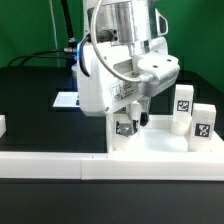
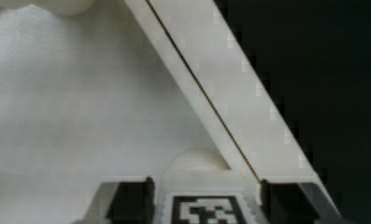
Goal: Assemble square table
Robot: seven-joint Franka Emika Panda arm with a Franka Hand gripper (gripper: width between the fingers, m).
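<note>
While the end effector (image 1: 126, 124) clasps a leg (image 2: 207, 208), tabletop (image 1: 160, 150) beneath

A robotics lab: green backdrop curtain (image 1: 30, 25) behind a black table (image 1: 35, 85), cables (image 1: 40, 55) trailing there.

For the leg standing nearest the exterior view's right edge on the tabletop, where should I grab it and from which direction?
Probably from straight above, closing on the two plain side faces near the top of the leg. It stands upright on the tabletop, so its top is open. Its neighbour leg stands close beside it, so come down vertically rather than sideways. The gripper already holds another leg.
</note>
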